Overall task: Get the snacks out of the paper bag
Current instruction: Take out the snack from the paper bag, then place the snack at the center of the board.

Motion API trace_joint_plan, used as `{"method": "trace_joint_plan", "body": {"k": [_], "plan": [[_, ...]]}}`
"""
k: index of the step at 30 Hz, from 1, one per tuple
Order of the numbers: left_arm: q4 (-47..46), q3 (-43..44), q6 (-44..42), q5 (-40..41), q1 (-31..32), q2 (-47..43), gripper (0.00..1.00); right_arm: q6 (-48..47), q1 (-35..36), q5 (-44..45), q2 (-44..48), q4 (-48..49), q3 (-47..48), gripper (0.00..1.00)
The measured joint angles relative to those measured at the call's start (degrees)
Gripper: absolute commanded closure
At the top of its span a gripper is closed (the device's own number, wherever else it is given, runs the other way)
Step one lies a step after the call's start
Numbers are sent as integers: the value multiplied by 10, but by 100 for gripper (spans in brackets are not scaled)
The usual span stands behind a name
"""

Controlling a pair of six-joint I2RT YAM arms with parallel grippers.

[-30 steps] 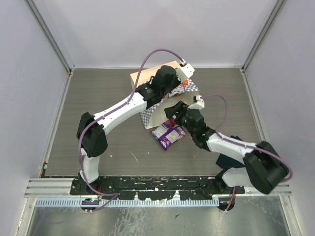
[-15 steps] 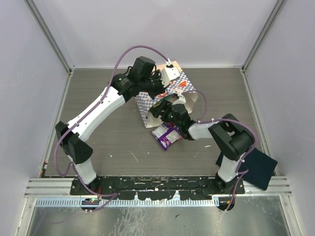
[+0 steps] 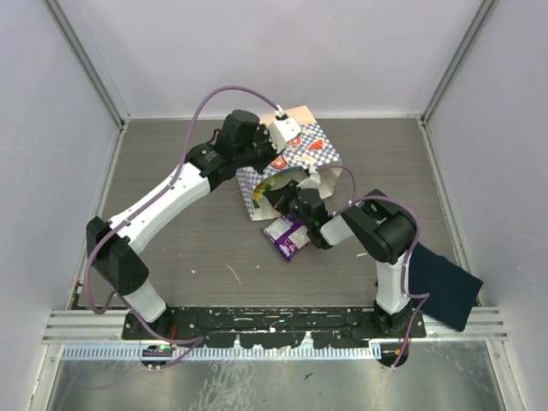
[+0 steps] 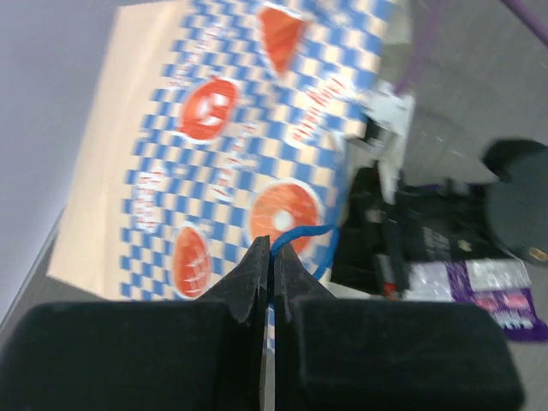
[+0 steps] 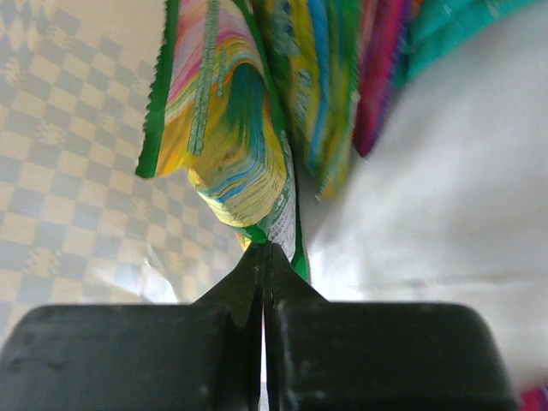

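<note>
Robotics lab cell: white walls (image 3: 257, 51), aluminium framing (image 3: 81, 56), table-mounted arms (image 3: 171, 193).

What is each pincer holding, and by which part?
Left pincer pinches the blue cord handle of the paper bag; right pincer grips a green-yellow snack packet by its lower edge.

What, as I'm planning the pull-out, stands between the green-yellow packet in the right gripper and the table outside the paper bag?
Nothing visible blocks the green-yellow glossy packet's way out of the beige checkered paper bag; a purple packet lies on the table outside its mouth.
</note>
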State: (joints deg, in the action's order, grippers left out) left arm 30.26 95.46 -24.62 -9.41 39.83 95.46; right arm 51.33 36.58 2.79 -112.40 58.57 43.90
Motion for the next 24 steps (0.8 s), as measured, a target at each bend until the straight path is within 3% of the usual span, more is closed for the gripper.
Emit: {"method": "trace_joint_plan", "body": {"k": [4,10,18,23,24], "plan": [[-88,-22,33,85,0,-10,99,13,12,10,22,25,-74,99],[-204,-43,63,205,-1,-9,98,17,50,26,161,17,-199,99],[-255,-47,70,266,-8,16,96,3,50,30,472,-143,-247,99],[-276,-60,68,277,-9,23,95,-25,50,5,562,-256,-268,98],[-278,-62,68,277,-9,23,95,-28,50,-1,562,-274,-273,88]]}}
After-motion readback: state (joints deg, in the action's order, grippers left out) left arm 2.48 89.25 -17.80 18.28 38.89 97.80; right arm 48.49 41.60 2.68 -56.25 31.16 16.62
